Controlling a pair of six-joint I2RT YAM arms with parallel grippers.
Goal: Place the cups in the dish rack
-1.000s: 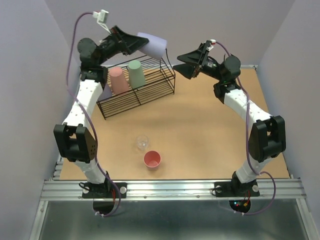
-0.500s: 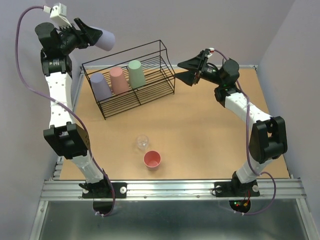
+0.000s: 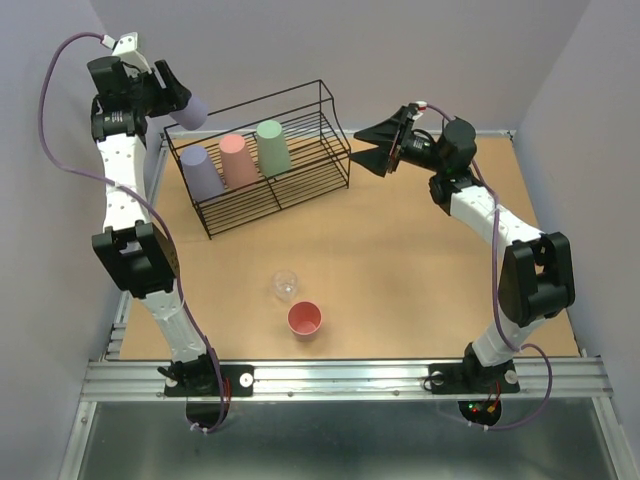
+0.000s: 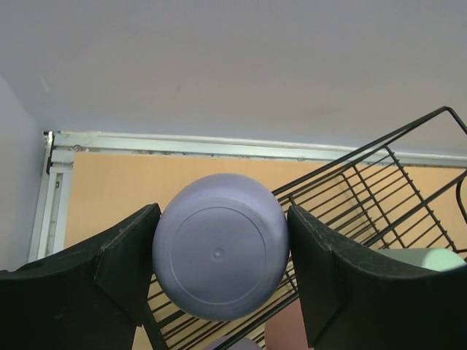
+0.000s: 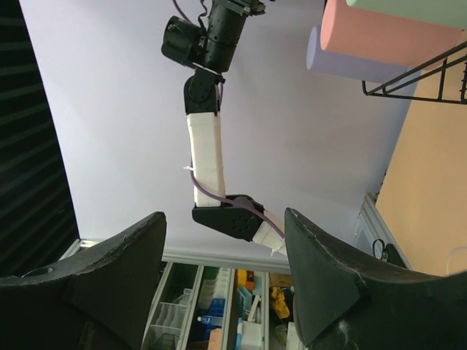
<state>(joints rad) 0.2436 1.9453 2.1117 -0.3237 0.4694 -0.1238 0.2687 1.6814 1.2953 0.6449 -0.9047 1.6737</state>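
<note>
Purple cup (image 4: 219, 255) sits clamped in my left gripper (image 3: 178, 102) above the rack's (image 3: 290, 190) far-left corner, my right gripper (image 3: 363, 147) spread wide beside its right end.

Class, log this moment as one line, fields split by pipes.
left gripper: shut on lavender cup, near dish rack | right gripper: open, empty | racked: three cups | table: pink cup, clear cup
</note>
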